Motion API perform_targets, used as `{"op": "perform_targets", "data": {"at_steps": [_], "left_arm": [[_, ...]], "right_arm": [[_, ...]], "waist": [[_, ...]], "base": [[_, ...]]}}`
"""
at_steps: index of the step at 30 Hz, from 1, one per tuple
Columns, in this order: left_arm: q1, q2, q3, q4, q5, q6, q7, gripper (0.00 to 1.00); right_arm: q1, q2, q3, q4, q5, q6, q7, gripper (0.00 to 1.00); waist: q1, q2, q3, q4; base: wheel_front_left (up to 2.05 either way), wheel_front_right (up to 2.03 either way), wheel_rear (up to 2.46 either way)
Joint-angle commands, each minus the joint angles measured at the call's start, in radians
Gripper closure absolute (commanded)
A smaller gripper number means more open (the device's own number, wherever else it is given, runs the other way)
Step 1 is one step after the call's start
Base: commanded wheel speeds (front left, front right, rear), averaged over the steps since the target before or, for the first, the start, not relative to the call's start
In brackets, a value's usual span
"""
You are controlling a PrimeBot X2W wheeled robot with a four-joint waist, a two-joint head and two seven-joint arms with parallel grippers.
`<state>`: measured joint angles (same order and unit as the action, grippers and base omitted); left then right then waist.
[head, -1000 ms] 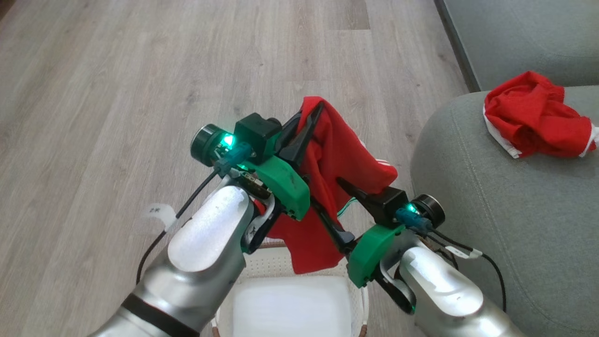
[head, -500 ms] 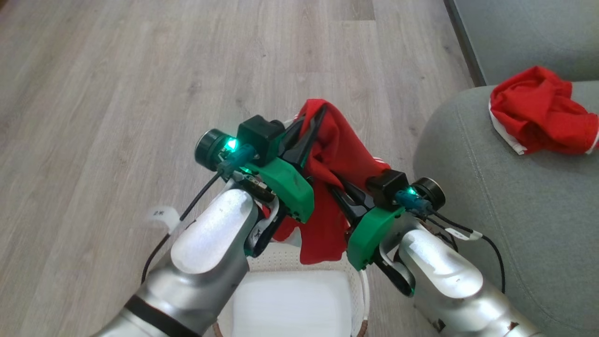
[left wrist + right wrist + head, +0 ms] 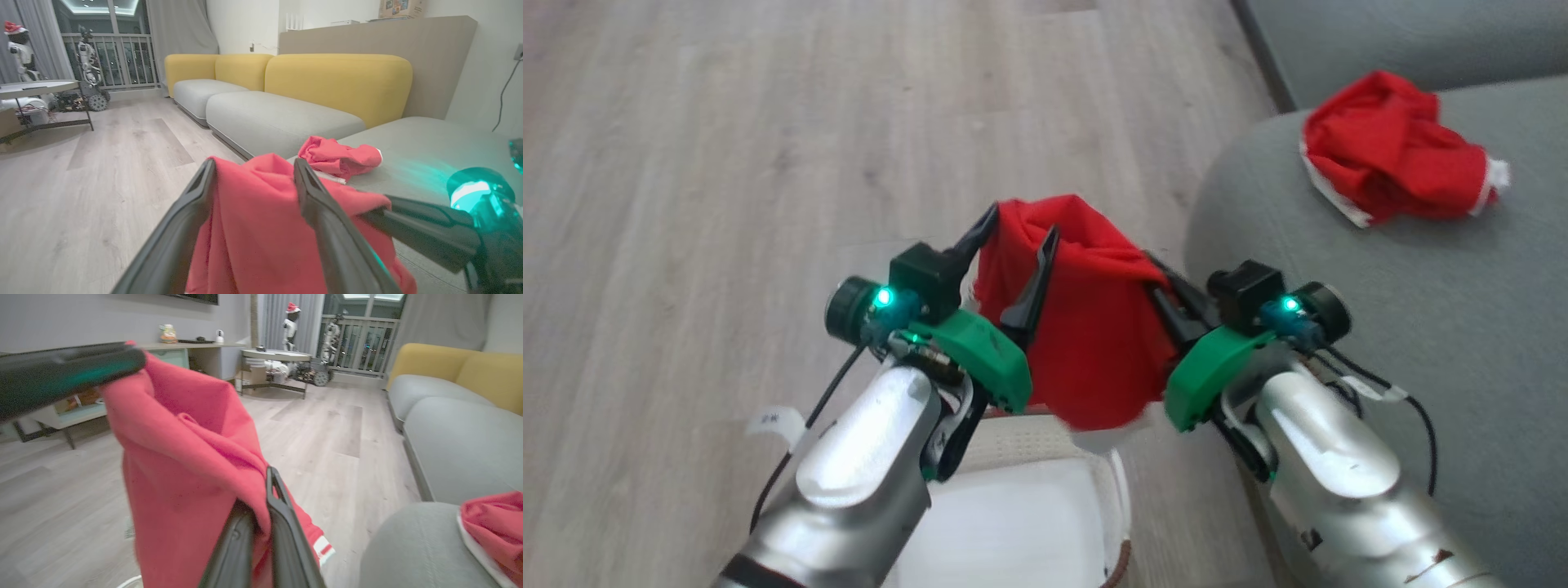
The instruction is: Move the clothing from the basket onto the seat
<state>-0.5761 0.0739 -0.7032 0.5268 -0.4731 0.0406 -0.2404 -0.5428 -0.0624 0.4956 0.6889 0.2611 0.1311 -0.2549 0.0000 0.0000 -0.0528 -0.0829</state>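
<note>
A red garment of the clothing [image 3: 1094,335] hangs in the air above the basket [image 3: 1029,437], between my two grippers. My right gripper [image 3: 1164,286] is shut on its right edge; the right wrist view shows the fingers [image 3: 267,498] pinched on the cloth [image 3: 184,465]. My left gripper [image 3: 1018,233] is open, and the cloth [image 3: 253,212] still lies between and over its spread fingers [image 3: 196,196]. A second red garment [image 3: 1392,159] lies crumpled on the grey-green seat [image 3: 1339,269] to the right.
A white liner sheet [image 3: 1005,523] covers the basket's inside. Pale wooden floor [image 3: 727,163] stretches left and ahead. In the left wrist view, grey sofa sections with yellow backs [image 3: 339,81] run along the wall, with a low table [image 3: 36,87] far off.
My left gripper has opened on the red garment and my right gripper has shut on it. The head camera has swung, so the seat sits further left in the picture.
</note>
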Motion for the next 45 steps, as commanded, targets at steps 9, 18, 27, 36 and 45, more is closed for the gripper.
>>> {"op": "perform_targets", "data": {"at_steps": [9,18,27,36,45], "left_arm": [[0.017,0.003,0.024,-0.009,-0.006,-0.008,-0.019,0.00],[0.049,-0.007,0.018,-0.022,0.005,-0.017,-0.021,0.00],[0.059,-0.016,0.011,-0.038,0.032,-0.024,-0.021,0.00],[0.064,-0.021,0.015,-0.057,0.052,-0.025,-0.021,0.00],[0.013,0.002,0.035,-0.134,0.115,-0.026,-0.021,0.00]], "right_arm": [[-0.047,-0.014,-0.141,-0.055,-0.098,0.000,-0.007,1.00],[-0.026,-0.060,-0.224,-0.124,-0.140,0.000,-0.007,1.00],[-0.042,-0.097,-0.230,-0.138,-0.133,0.000,-0.007,1.00],[-0.170,-0.167,-0.214,-0.084,-0.099,0.000,-0.007,1.00],[-0.438,-0.259,-0.264,-0.001,-0.051,0.000,-0.003,1.00]], "waist": [[0.0000,0.0000,0.024,-0.187],[0.0000,0.0000,0.042,-0.326],[0.0000,0.0000,0.080,-0.395],[0.0000,0.0000,0.139,-0.328],[0.0000,0.0000,0.307,-0.199]], "base": [[0.00,0.00,0.00],[0.00,0.00,0.00],[0.00,0.00,0.00],[0.00,0.00,0.00],[0.00,0.00,0.00]]}}
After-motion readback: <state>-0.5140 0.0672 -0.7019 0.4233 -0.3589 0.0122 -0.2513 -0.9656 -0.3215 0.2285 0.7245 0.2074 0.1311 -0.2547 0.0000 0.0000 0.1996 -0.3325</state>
